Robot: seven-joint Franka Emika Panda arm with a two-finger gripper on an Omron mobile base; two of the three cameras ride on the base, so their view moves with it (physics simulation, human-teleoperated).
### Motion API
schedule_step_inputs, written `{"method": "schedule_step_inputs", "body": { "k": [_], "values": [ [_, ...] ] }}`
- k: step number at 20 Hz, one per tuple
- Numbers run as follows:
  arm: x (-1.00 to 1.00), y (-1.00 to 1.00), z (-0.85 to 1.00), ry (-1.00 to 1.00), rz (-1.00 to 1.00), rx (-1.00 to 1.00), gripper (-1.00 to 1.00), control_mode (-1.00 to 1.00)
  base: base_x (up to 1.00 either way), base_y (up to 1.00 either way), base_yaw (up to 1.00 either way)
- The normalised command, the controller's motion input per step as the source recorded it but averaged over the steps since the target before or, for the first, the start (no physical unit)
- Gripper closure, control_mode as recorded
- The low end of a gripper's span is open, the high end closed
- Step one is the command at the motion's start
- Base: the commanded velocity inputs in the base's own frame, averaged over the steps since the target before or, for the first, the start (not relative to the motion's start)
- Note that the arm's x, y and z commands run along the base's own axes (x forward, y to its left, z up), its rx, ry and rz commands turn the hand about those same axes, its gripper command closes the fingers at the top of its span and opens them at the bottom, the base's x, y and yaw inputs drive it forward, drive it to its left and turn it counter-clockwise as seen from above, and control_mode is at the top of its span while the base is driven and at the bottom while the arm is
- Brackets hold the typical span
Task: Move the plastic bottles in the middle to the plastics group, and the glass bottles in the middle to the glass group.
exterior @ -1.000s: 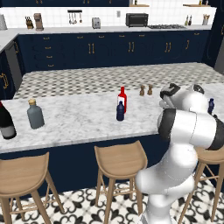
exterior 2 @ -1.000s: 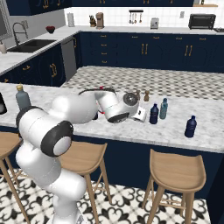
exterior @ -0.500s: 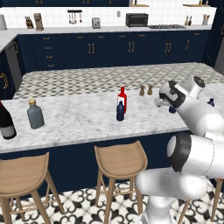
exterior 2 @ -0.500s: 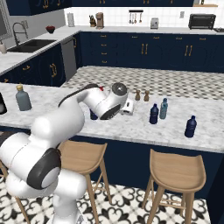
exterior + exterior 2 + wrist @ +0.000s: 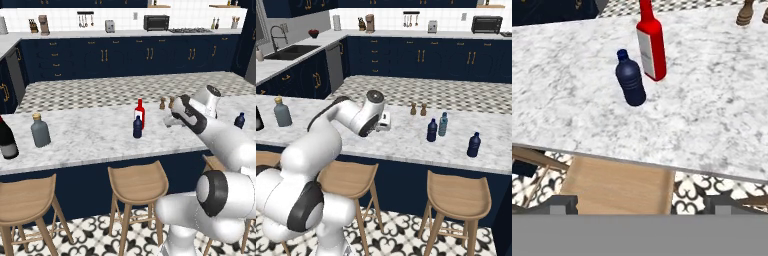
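Navy plastic bottle with blue cap (image 5: pixel 630 78) stands upright mid-counter, just beside the slim red white-labelled glass bottle (image 5: pixel 650 44). Your gripper (image 5: pixel 172 120) hangs well off to its right, jaws spread, empty; reach left.

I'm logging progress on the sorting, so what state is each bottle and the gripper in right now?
Red bottle: upright, capped, mid-counter, not held.
Navy bottle beside it: upright, capped, not held.
Navy bottle next to the teal bottle: upright, capped.
Teal bottle: upright.
Navy bottle at the right end: upright, standing alone.
Grey bottle: upright, stoppered.
Wine bottle: upright.
Gripper: open, empty, over the counter right of the red bottle.
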Motion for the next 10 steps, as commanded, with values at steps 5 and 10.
{"method": "schedule_step_inputs", "body": {
  "k": [5, 10],
  "values": [
    [0.14, 0.92, 0.03, 0.0, -0.02, -0.11, -1.0, -1.0, 0.0, 0.0, 0.0],
    [0.23, 0.34, 0.0, 0.0, -0.07, -0.05, -1.0, -1.0, 0.0, 0.0, 0.0]
  ]
}}
